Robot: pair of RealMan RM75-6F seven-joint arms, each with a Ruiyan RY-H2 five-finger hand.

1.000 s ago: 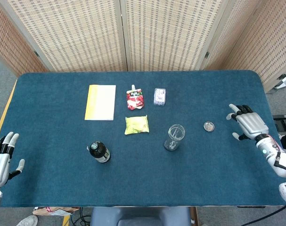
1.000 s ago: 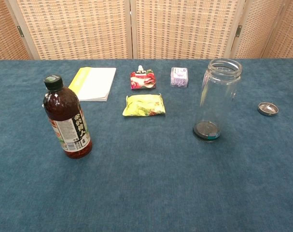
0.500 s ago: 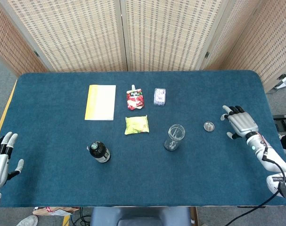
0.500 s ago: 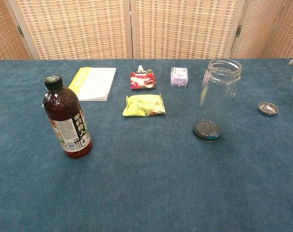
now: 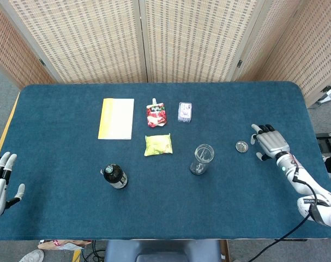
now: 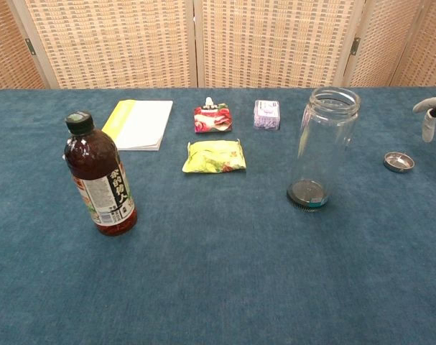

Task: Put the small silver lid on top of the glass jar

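The small silver lid lies flat on the blue table right of the empty glass jar, which stands upright with its mouth open. In the chest view the lid sits low to the right of the jar. My right hand hovers just right of the lid, fingers spread, holding nothing; only its fingertips show at the chest view's right edge. My left hand stays open at the table's front left corner, far from both.
A dark sauce bottle stands front left of the jar. A yellow packet, a red pouch, a small purple pack and a yellow-white notebook lie further back. Wicker screens stand behind the table.
My right hand has moved left toward the lid, from about a hand's width away to close beside it, and now enters the chest view. My left hand has stayed almost still.
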